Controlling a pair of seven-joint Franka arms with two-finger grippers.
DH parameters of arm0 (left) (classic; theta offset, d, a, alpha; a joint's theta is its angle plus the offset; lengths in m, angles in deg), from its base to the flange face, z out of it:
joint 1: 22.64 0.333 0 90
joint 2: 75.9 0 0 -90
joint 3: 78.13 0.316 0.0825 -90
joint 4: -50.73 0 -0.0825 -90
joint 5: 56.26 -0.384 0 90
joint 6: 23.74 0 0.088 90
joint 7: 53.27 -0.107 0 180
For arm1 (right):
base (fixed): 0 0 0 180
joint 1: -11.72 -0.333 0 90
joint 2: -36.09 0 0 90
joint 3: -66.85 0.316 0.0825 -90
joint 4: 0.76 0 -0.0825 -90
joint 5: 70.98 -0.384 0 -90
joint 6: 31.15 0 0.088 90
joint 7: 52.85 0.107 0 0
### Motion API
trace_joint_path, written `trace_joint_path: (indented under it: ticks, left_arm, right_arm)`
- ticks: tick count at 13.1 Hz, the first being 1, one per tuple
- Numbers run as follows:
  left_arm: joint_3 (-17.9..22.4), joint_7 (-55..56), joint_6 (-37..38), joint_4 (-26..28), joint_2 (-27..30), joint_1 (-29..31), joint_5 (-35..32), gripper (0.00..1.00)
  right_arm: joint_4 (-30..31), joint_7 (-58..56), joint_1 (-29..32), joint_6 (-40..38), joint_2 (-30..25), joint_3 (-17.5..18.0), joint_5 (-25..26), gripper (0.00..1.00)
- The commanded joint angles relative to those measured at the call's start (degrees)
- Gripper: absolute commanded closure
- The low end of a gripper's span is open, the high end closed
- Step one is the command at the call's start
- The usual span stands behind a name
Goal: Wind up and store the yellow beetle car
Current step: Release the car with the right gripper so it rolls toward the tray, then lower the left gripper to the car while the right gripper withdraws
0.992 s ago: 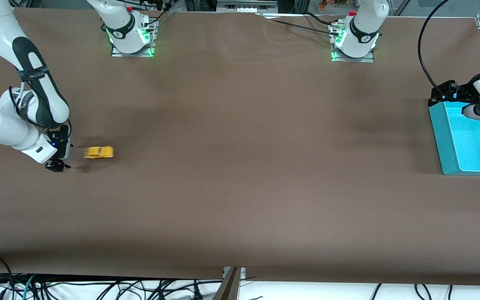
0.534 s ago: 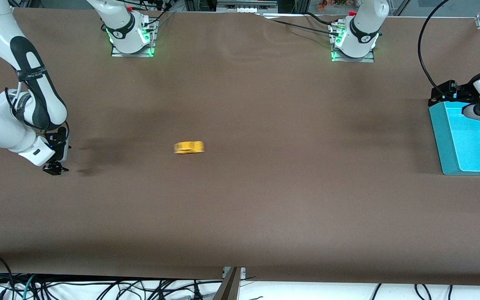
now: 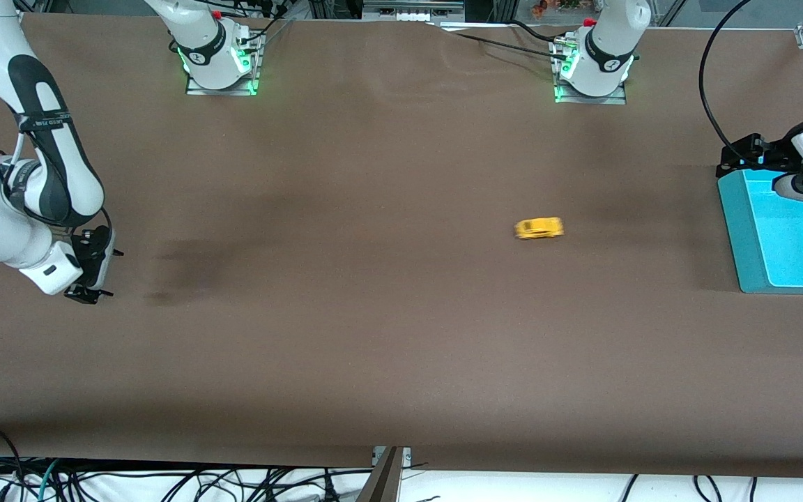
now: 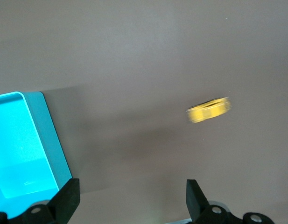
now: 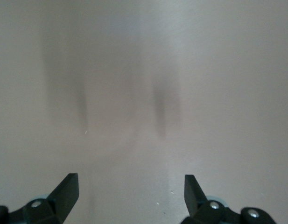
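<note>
A brown table (image 3: 401, 348) stretches bare between two robot arms, and on it the yellow beetle car (image 3: 539, 228) stands blurred toward the left arm's end, its long axis running lengthwise along the table and pointing at the teal bin (image 3: 736, 230). The left gripper (image 4: 129, 198), fingers spread, hangs over the bin's edge and is much the nearer. The right gripper (image 3: 88, 293), also spread and empty, hovers low at its own end, well apart, with open tabletop all round the car.

Even overhead light, moderately bright. Brown bench (image 3: 401, 335) matte, no glare. Soft diffuse shadows smear near the right arm's end. Yellow beetle car (image 3: 539, 228) motion-blurred in front and left wrist views. Green glow at both arm bases. Wrist views soft, washed out.
</note>
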Motion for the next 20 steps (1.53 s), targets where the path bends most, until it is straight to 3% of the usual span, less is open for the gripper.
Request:
trace_joint_path:
  ticks: [1, 8, 10, 14, 18, 20]
  left_arm:
    - [-0.2, -0.93, 1.91, -1.69, -0.44, -0.15, -1.29, 0.0]
    - [-0.02, -1.36, 6.11, -1.6, -0.53, 0.37, -1.38, 0.0]
    - [-0.29, -2.67, 8.15, -1.6, -0.18, 0.2, -4.78, 0.0]
    - [-0.11, -13.45, 5.09, -0.91, -4.38, 3.0, -5.6, 0.0]
    - [-0.03, -32.25, 0.6, 0.24, -10.18, 5.82, -5.42, 0.0]
    - [0.06, -42.44, -2.03, 4.0, -10.28, 6.43, -6.12, 0.0]
  right_arm:
    - [-4.37, 10.11, -2.23, -6.33, -0.12, 0.01, -0.59, 0.0]
    - [-10.79, 37.8, -9.18, -18.82, -0.21, 0.1, -2.34, 0.0]
    - [-12.98, 46.06, -10.76, -23.11, -0.29, 0.1, -2.61, 0.0]
    - [-19.84, 63.9, -13.31, -31.92, -0.47, 0.1, -2.61, 0.0]
    - [-19.94, 81.11, -13.58, -35.96, -5.64, 1.58, -4.81, 0.0]
    - [-19.94, 88.79, -13.58, -37.46, -9.59, 3.08, -4.72, 0.0]
